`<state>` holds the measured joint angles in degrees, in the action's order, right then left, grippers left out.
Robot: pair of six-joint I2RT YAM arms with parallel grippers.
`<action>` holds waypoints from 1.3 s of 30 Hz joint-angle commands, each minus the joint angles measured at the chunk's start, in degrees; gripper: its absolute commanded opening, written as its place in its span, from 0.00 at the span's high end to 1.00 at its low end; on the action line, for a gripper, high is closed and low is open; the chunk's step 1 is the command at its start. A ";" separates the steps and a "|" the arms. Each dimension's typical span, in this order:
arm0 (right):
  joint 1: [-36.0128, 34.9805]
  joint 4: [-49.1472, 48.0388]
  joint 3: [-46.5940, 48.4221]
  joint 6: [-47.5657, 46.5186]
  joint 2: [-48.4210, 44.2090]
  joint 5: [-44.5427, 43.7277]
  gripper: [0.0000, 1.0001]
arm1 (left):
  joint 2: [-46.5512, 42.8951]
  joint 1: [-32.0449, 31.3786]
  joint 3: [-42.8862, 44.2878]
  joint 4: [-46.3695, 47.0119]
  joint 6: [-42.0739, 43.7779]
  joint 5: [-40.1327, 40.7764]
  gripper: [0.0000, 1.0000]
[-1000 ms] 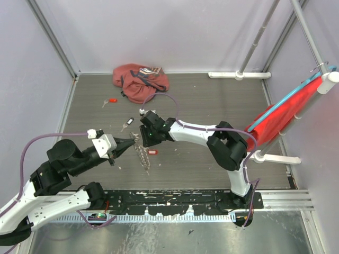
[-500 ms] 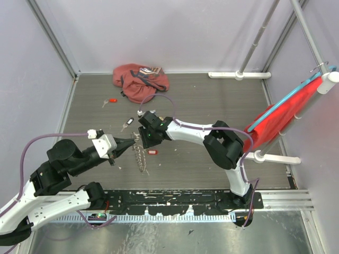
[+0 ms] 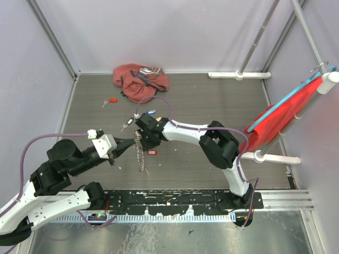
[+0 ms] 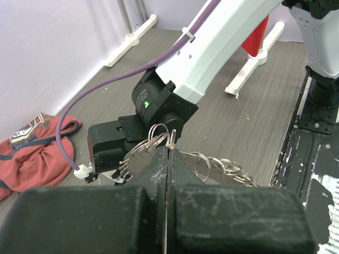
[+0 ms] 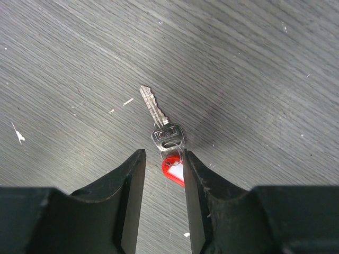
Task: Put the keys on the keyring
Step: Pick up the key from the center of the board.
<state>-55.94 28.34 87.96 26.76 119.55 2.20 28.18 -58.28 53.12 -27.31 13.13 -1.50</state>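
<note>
**Bench** point(image 3: 212, 100), rear centre and right of middle: bare boards, clear passage.

**Rear left:** cloth bag point(image 3: 139, 82) heaped by the back wall. Red-headed key point(image 3: 111, 100) and black-headed key point(image 3: 127, 125) lie flat in front of it.

**Centre:** right arm point(image 3: 185, 131) stretches across the middle. Right pincer point(image 5: 162, 156), jaws parted, sits low over a red-tagged key point(image 5: 168, 138). Left pincer point(image 4: 168, 159) is clamped on the keyring point(image 3: 141, 156), which dangles just beside the right pincer; tight gap.

**Right edge:** rack foot point(image 3: 270, 157) and hanging red cloth point(image 3: 280, 114).
</note>
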 commanded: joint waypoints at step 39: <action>-2.32 2.95 2.25 -0.70 -1.77 -9.95 0.62 | -0.24 -0.05 -0.01 4.02 0.59 -0.96 1.00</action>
<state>-57.98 30.85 89.56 25.65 120.40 -5.98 28.23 -58.28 53.12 -27.31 13.32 -1.89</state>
